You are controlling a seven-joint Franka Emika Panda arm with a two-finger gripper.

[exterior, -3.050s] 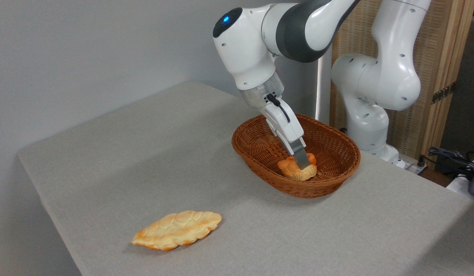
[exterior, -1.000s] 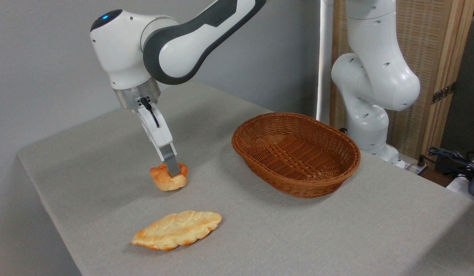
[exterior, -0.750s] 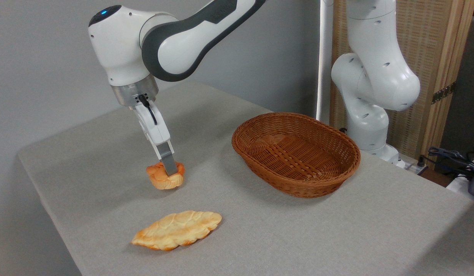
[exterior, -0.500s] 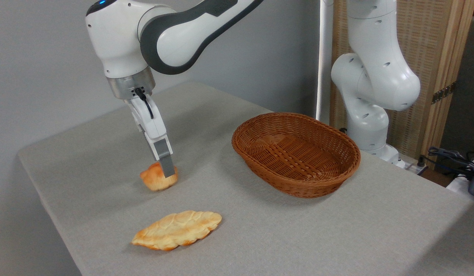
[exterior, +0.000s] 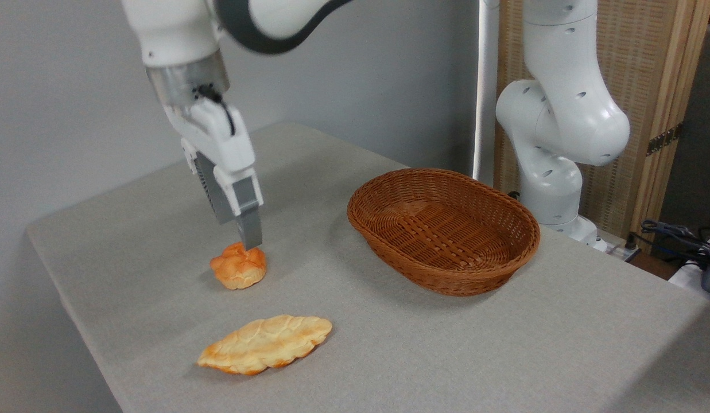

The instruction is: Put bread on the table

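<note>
Camera view: bread (exterior: 238, 268) sits on counter (exterior: 389, 344) w/ gripper (exterior: 248, 236) released just above it, so a sideways swing could clip the bun & roll it twd loaf (exterior: 266, 343).

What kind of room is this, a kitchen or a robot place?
Probably a robot lab, not a kitchen. A white robot arm stands at a grey cloth table, with cables at the right. The bun, loaf and basket look like practice props.
</note>
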